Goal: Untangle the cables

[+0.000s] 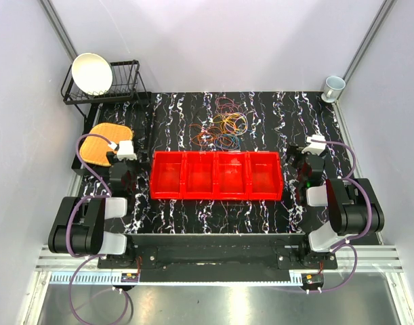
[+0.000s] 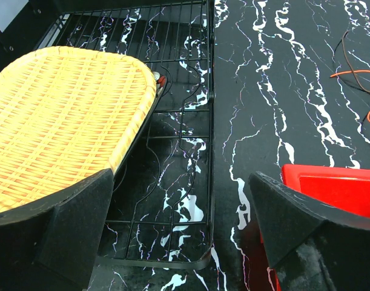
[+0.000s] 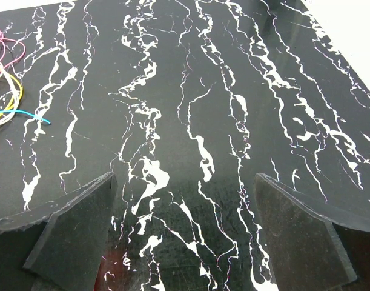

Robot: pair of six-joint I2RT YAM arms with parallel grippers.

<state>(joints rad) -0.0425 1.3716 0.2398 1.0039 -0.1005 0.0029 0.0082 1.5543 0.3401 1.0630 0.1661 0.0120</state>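
Cables, thin coloured loops, lie tangled on the worktop beyond the red bins. Left jaws and right jaws stand spread and empty, well apart from them. Best pinch one outer loop, pulling gently outward.

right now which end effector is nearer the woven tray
Left. The left end effector sits right beside the woven tray, tray just ahead on its left. The right end effector is far across the table, beyond the red bin.
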